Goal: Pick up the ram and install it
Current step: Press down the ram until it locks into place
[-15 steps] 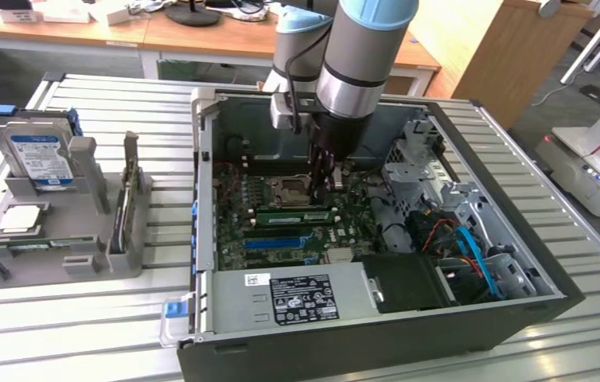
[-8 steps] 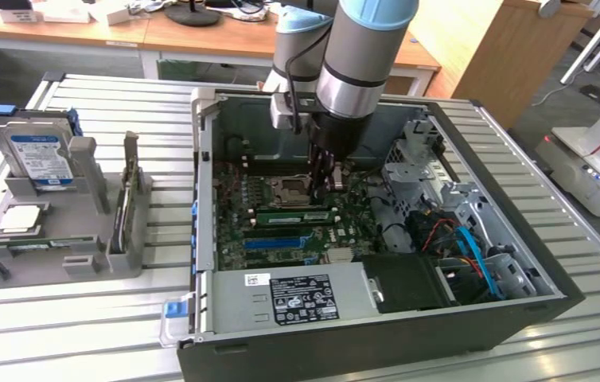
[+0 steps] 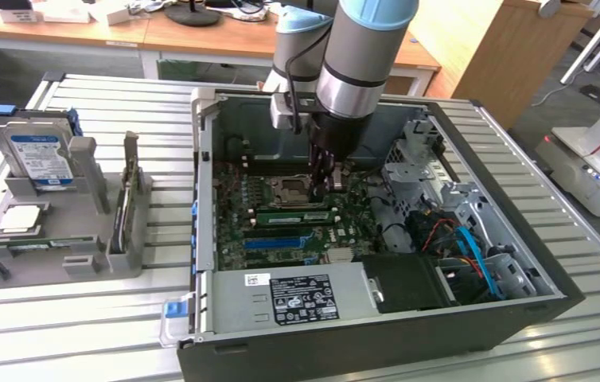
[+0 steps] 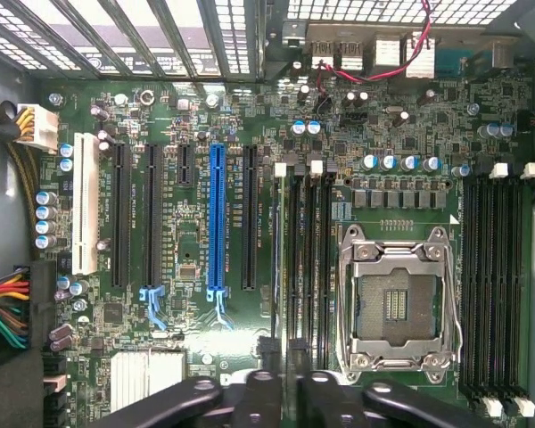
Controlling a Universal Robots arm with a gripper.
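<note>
Ram (image 3: 298,216) stands on edge in a motherboard slot near the empty CPU socket (image 4: 397,299); from the wrist it is only a thin edge-on line (image 4: 275,267). At one end of it the gripper (image 4: 292,388) hovers, jaws partly apart with bare board between them and nothing clamped. Whether it touches the stick is hidden.

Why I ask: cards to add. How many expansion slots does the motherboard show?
6, in a row across the motherboard: a white slot, two long black slots, a short black slot, a blue slot, then another long black slot. None seems hidden.
</note>
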